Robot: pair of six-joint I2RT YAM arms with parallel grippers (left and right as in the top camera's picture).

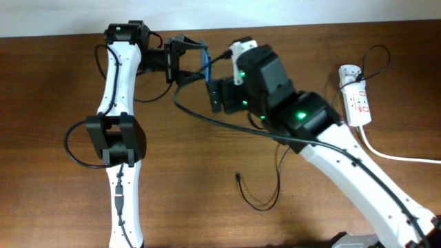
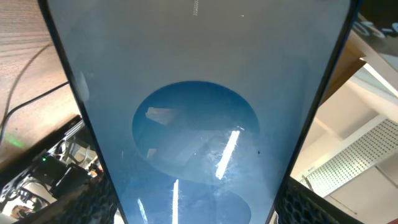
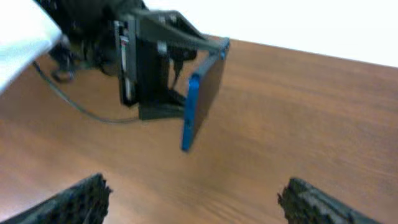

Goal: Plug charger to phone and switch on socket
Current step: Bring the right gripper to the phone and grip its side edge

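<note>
My left gripper [image 1: 180,60] is shut on the phone [image 1: 204,62] and holds it on edge above the table's far side. In the left wrist view the phone's blue screen with its darker oval [image 2: 196,124] fills the frame between the fingers. My right gripper [image 1: 215,96] is open and empty, just right of the phone; the right wrist view shows the phone [image 3: 202,93] ahead of its spread fingers [image 3: 199,205]. The charger's thin black cable [image 1: 265,203] lies loose on the table with its plug tip [image 1: 238,175] free. The white adapter [image 1: 348,71] sits in the socket [image 1: 357,103] at the right.
The socket's thick white cord [image 1: 400,157] runs off the right edge. The robots' own thicker black cables [image 1: 207,116] hang between the arms. Bare wooden table [image 1: 193,186] lies around the plug tip.
</note>
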